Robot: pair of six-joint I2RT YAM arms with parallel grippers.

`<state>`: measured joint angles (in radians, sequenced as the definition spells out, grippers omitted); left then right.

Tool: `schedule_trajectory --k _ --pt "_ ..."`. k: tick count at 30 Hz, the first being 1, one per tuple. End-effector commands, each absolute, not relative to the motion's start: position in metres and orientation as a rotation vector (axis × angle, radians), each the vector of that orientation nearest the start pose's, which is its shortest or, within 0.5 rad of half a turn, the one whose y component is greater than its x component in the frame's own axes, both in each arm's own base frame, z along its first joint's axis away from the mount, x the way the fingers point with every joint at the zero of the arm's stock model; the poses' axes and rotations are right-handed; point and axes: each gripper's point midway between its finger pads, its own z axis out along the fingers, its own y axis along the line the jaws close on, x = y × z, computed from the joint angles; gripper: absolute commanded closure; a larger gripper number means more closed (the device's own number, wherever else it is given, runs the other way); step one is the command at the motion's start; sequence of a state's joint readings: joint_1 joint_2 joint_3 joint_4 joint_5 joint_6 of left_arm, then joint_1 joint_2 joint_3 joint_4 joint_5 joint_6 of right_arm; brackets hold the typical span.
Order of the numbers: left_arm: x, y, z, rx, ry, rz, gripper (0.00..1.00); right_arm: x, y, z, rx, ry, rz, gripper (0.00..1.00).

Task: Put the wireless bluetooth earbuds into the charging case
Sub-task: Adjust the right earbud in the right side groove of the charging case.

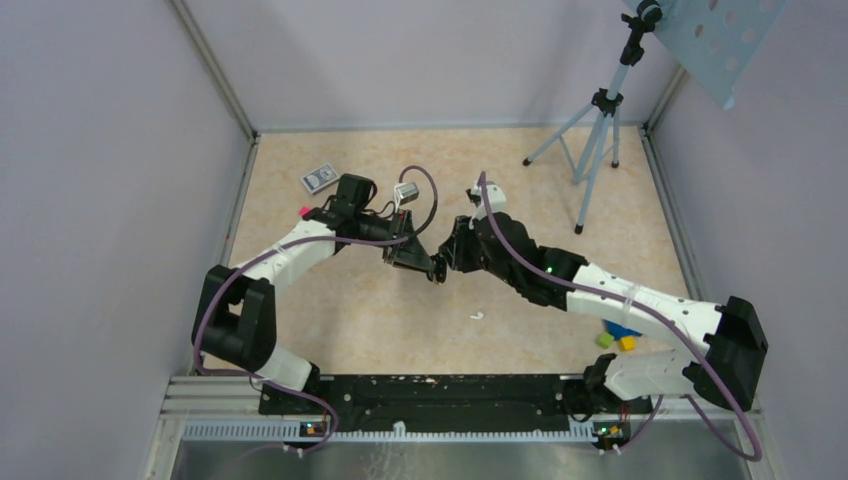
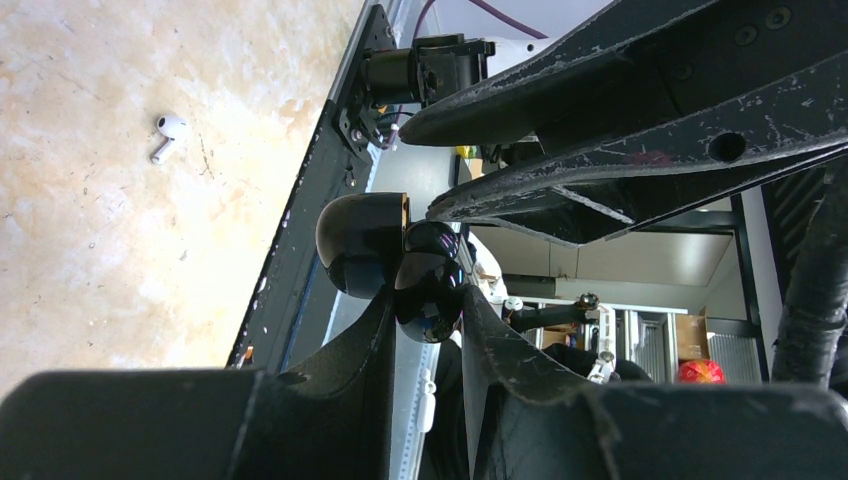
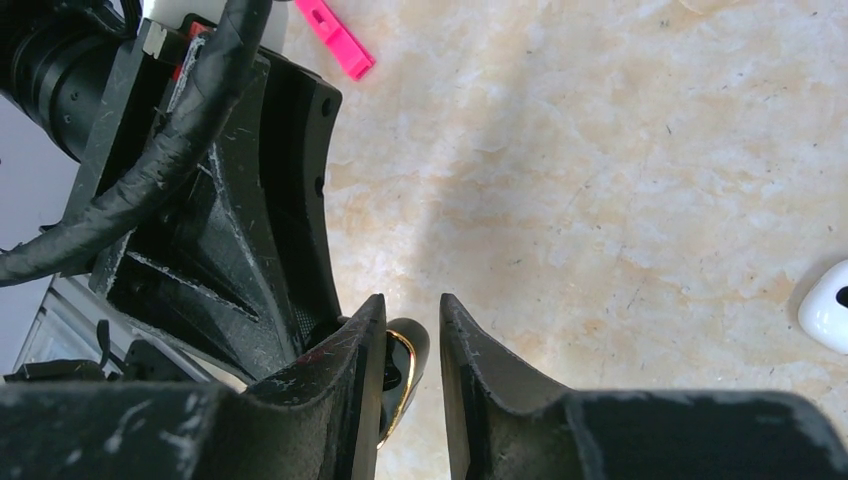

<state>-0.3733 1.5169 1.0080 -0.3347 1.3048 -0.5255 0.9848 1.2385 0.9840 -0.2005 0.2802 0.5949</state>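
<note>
**Two grippers tip to tip mid-table, black case between them**

Far left: pink plastic piece (image 1: 303, 211) lies flat on the table (image 1: 330, 330), with a small card box (image 1: 319, 178) just behind it.

Left gripper (image 2: 427, 312): jaws narrow, both fingers pinching the glossy black charging case (image 2: 430, 285). A gold-rimmed black part (image 2: 365, 243) sits right against the case on the table side. It looks like the case's other half, but I can't confirm that.

Right gripper (image 3: 412, 310): comes in head-on from the opposite side, fingertips at the case. Jaws are narrow. The gold-rimmed piece sits in the gap against one finger, with a sliver of table visible at the other. Can't tell if it's actually clamped.

One white earbud (image 1: 477, 316) lies loose on the table, near the gripper tips on the arm-base side. It touches nothing and is outside the case.

Further right: tripod (image 1: 597, 140) stands at the back. Blue, green and yellow toy blocks (image 1: 618, 336) are bunched on the table just beside the right arm.
</note>
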Motion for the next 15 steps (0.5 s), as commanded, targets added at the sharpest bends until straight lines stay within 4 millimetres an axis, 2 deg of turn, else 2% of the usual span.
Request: schedule_trajectory --k 1,15 --pt "0.207 -0.269 0.228 0.572 2.283 -1.987 1.00 0.252 0.325 0.260 -0.186 1.962 0.783 0.74" --pt "0.205 -0.269 0.230 0.577 2.277 -1.988 1.00 0.246 0.335 0.251 -0.232 1.985 0.827 0.74"
